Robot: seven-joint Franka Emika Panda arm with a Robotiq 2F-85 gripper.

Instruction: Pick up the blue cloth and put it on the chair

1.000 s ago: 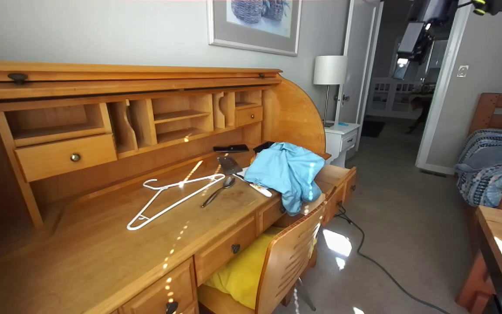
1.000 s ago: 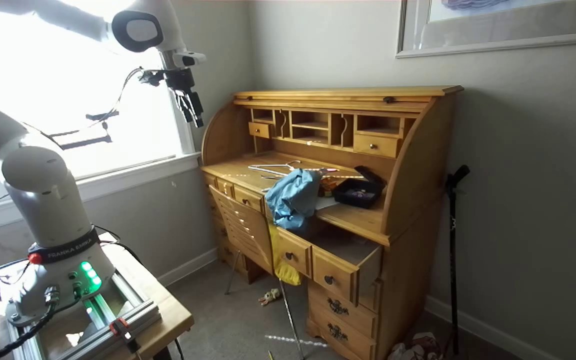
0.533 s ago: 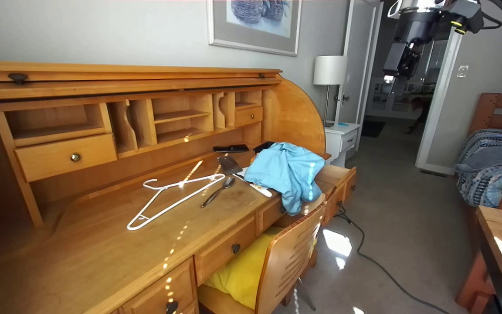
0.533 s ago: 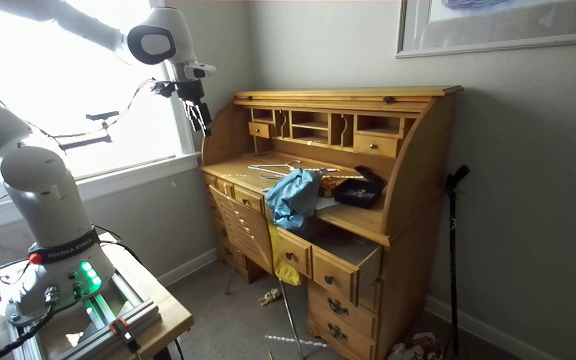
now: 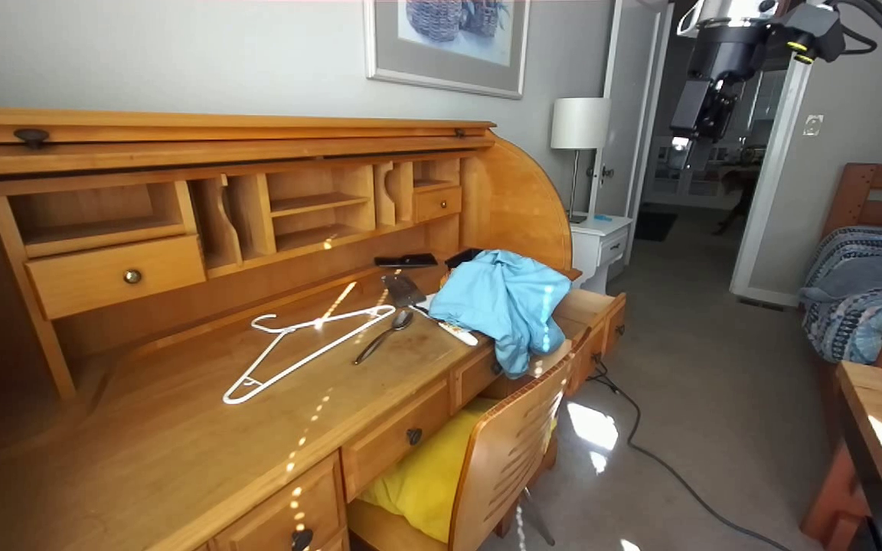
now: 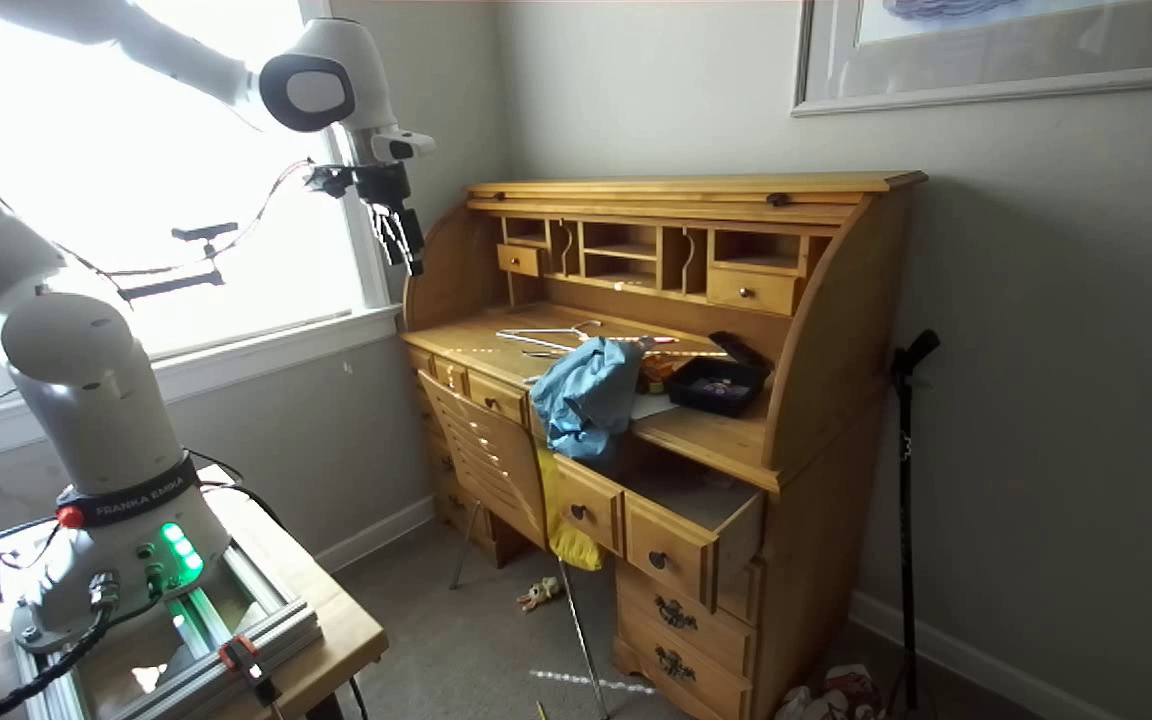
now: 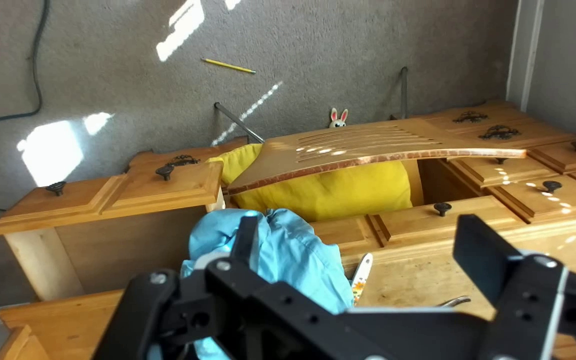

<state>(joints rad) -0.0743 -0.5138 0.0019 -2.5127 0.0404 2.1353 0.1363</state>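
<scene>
The blue cloth (image 5: 504, 302) lies crumpled on the desk and hangs over its front edge in both exterior views (image 6: 586, 395). In the wrist view the cloth (image 7: 303, 255) is partly hidden behind the left finger. The wooden chair (image 5: 514, 451) stands against the desk front, its slatted back facing away from the desk; it also shows in an exterior view (image 6: 486, 460) and the wrist view (image 7: 368, 142). A yellow cushion (image 7: 333, 192) covers its seat. My gripper (image 7: 358, 222) is open and empty, pointing down, high above and apart from the cloth, as seen in an exterior view (image 6: 404, 265).
A white hanger (image 5: 311, 348), a spoon (image 5: 385, 337) and a spatula (image 5: 403, 291) lie on the desk. A black box (image 6: 716, 385) sits beside the cloth. A desk drawer (image 6: 676, 545) is pulled open near the chair. The shelf unit (image 6: 656, 255) rises behind.
My gripper has come down and a little toward the desk, mostly in the earlier half second; it has barely moved since. The cloth and chair have not moved.
</scene>
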